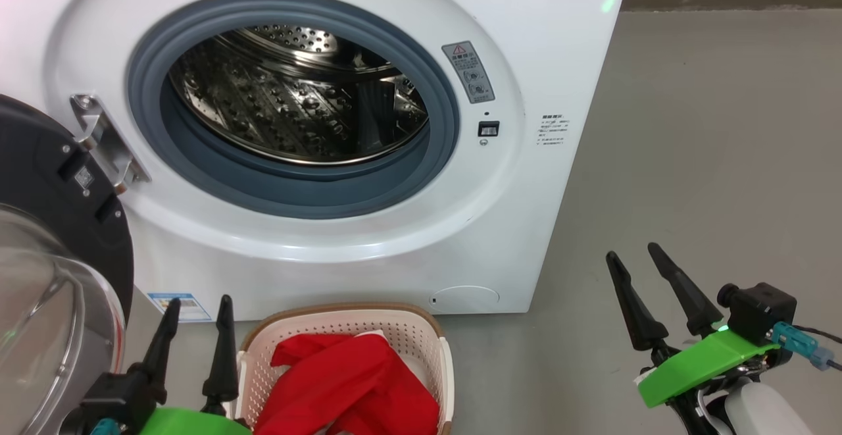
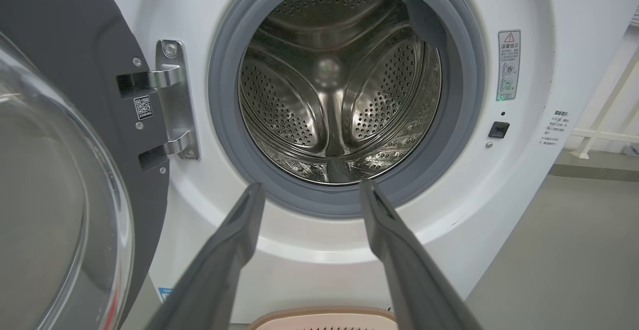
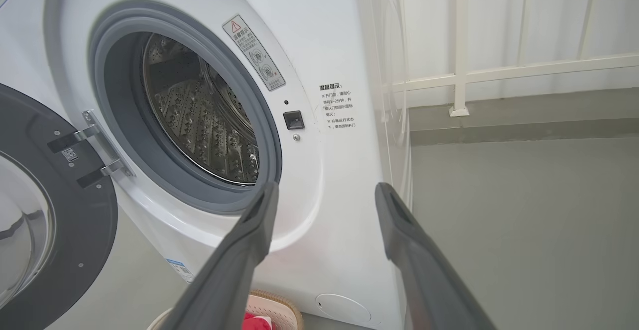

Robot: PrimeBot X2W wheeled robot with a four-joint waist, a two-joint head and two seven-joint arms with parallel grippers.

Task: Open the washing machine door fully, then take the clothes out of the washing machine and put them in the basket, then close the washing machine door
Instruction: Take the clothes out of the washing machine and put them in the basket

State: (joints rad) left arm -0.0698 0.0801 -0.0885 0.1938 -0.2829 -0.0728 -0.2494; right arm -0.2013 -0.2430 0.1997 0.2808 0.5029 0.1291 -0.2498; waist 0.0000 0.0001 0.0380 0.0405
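The white washing machine (image 1: pixel 539 53) stands with its steel drum (image 1: pixel 296 93) bare inside the grey rubber ring. Its door (image 1: pixel 46 224) hangs swung out at the left on a metal hinge (image 1: pixel 105 139), black rim and glass bowl facing me. Red clothes (image 1: pixel 348 382) with a bit of white cloth lie in the cream basket (image 1: pixel 342 320) on the floor before the machine. My left gripper (image 1: pixel 197 307) is open, between the door and the basket. My right gripper (image 1: pixel 635 254) is open over the floor to the machine's right. Both hold nothing. The drum (image 2: pixel 334 85) looks bare in the left wrist view.
Grey floor (image 1: pixel 710 158) stretches to the right of the machine. A white railing (image 3: pixel 499 73) and a low ledge stand behind it. The open door (image 3: pixel 45 210) takes up the space at the left. A blue label (image 1: pixel 174 305) sits low on the machine's front.
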